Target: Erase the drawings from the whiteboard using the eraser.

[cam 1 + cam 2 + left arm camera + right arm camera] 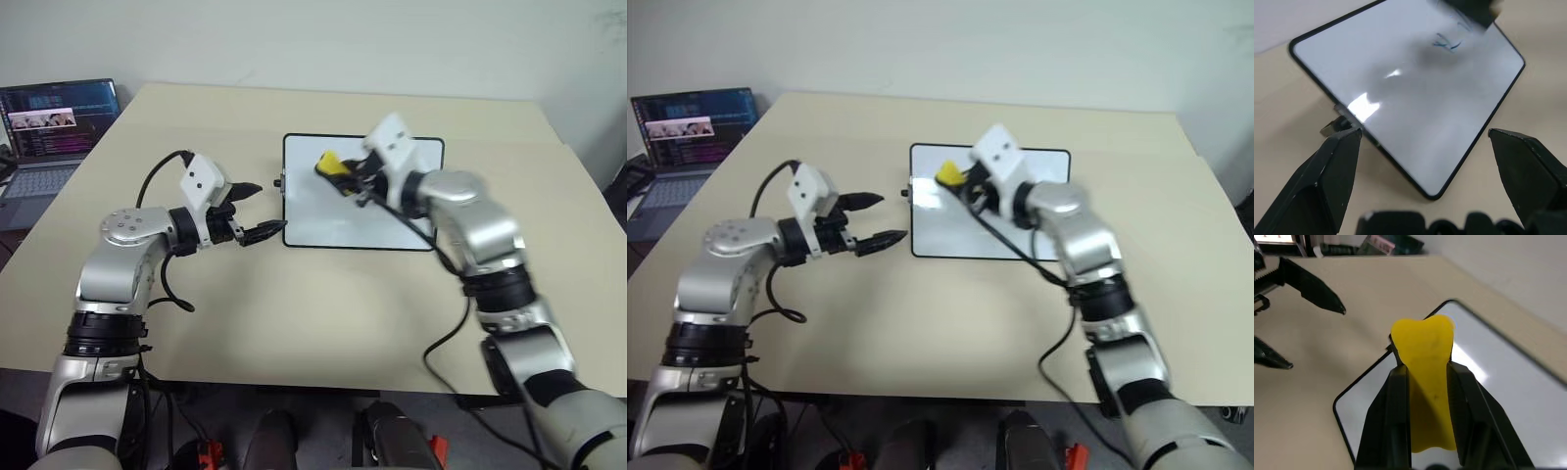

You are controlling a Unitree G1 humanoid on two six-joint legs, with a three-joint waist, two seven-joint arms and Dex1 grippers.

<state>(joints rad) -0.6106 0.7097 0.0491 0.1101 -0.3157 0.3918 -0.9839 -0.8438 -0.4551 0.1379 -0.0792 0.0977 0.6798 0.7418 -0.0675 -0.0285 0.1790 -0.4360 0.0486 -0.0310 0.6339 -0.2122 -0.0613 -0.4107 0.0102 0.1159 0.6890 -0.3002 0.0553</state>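
Observation:
The whiteboard [323, 217] lies flat on the tan table, black-framed, with a small knob on its left side. Thin blue drawings [1446, 44] sit on its surface in the left wrist view. My right gripper [339, 176] hovers over the board's upper middle, shut on the yellow eraser [1424, 350], which sticks out past the fingertips. My left gripper [266, 208] is open just off the board's left edge, one fingertip near the lower left corner, nothing between its fingers. Whether it touches the frame I cannot tell.
An open laptop [54, 127] with a lit screen stands off the table's far left corner. Bare tan table [294, 304] stretches in front of the board to the near edge. A pale wall runs behind.

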